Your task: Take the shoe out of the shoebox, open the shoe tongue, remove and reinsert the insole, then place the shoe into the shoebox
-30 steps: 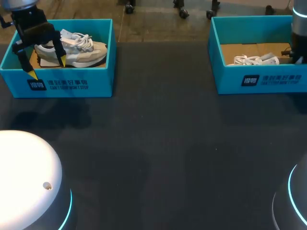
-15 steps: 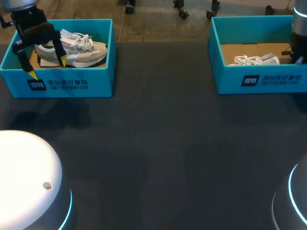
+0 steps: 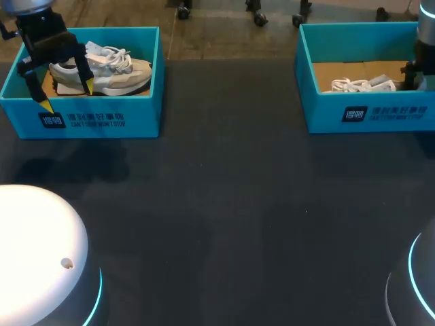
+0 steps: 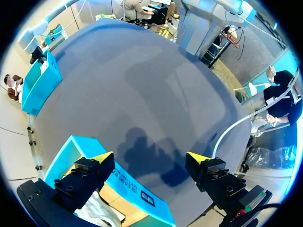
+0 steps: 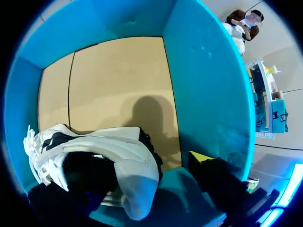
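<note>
A beige shoe (image 3: 102,71) lies in the left blue shoebox (image 3: 102,117). My left gripper (image 3: 67,96) hangs open over that box's front left part, holding nothing; in the left wrist view its gripper (image 4: 150,158) spans the box wall (image 4: 128,182). A white shoe (image 3: 360,85) with a dark inside lies in the right blue shoebox (image 3: 367,115). My right gripper (image 3: 412,73) is down in that box at the shoe's heel end. In the right wrist view the gripper (image 5: 130,177) straddles the white shoe (image 5: 118,146), and its yellow-tipped finger (image 5: 201,158) stands apart from the heel.
The two boxes stand at the table's far left and far right, with the dark table top (image 3: 224,204) stretching between and in front of them. The right box's cardboard floor (image 5: 113,80) lies bare ahead of the shoe.
My right gripper's fingers have spread apart off the white shoe, which stays lying in the right box. The left arm and the beige shoe have not moved.
</note>
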`<state>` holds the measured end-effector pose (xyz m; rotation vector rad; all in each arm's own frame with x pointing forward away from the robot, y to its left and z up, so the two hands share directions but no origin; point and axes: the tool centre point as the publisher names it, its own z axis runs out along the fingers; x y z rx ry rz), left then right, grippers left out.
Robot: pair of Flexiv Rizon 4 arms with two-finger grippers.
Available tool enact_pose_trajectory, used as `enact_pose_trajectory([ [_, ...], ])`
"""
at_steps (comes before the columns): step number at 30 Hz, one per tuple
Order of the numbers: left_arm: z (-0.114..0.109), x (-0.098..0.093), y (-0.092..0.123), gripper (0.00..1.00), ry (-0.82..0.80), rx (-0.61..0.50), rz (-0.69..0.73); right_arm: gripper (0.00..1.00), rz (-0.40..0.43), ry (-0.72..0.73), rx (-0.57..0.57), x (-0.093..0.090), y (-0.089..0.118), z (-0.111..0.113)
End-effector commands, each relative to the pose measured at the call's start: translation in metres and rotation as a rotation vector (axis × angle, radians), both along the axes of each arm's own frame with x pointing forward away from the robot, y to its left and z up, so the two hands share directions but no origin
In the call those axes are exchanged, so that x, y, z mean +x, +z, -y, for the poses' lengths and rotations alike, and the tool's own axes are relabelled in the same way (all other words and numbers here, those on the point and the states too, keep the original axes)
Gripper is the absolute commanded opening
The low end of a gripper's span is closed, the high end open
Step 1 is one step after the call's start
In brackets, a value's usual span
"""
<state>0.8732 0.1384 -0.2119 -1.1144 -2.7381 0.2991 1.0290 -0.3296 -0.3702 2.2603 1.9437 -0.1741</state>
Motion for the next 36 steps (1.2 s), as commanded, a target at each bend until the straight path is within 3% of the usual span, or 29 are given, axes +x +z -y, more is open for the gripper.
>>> enact_pose_trajectory([
  [1, -0.001, 0.001, 0.0, 1.0, -0.001, 0.003, -0.001, 1.0, 0.004, -0.003, 0.003, -0.004, 0.012, -0.002],
  [19, -0.001, 0.001, 0.0, 1.0, -0.001, 0.003, -0.001, 1.0, 0.061, -0.016, 0.023, -0.031, 0.096, -0.036],
  [29, -0.001, 0.001, 0.0, 1.0, -0.001, 0.003, -0.001, 1.0, 0.065, -0.049, 0.092, -0.079, 0.139, -0.057],
  [36, -0.001, 0.001, 0.0, 1.0, -0.001, 0.003, -0.001, 1.0, 0.041, -0.069, 0.123, -0.107, 0.151, -0.075],
])
